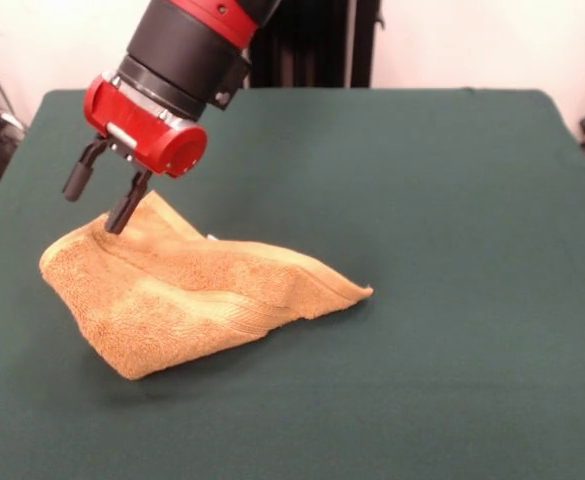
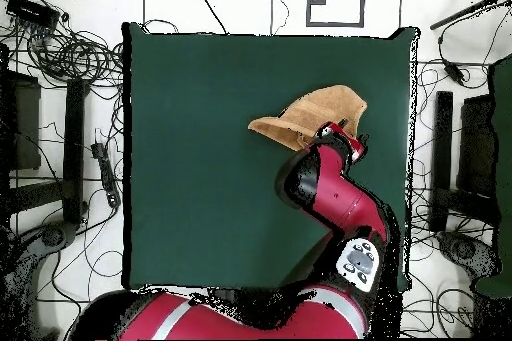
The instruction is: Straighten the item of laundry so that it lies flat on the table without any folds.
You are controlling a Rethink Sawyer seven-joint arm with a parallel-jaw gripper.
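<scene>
Still folded: orange-tan terry towel (image 1: 187, 300) doubled over on the dark green felt desk (image 1: 452, 250).
Nearest, its folded edge and pointed corner rest on the desk; farther back, the red-and-black hand (image 1: 100, 200), fingers spread and gripping nothing, has one fingertip above the raised back corner, probably positioning to grasp and unfold it.

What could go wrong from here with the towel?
1. The gripper is open at the towel's raised far corner, one of its fingers above the cloth and the other clear of it. Closing like this may pinch only a thin edge or miss.
2. The towel is folded over into a triangle-like heap, so a pinch could catch two layers and drag the fold along rather than open it.
3. It lies toward one side of the table; pulling that way could take it over the edge.
</scene>
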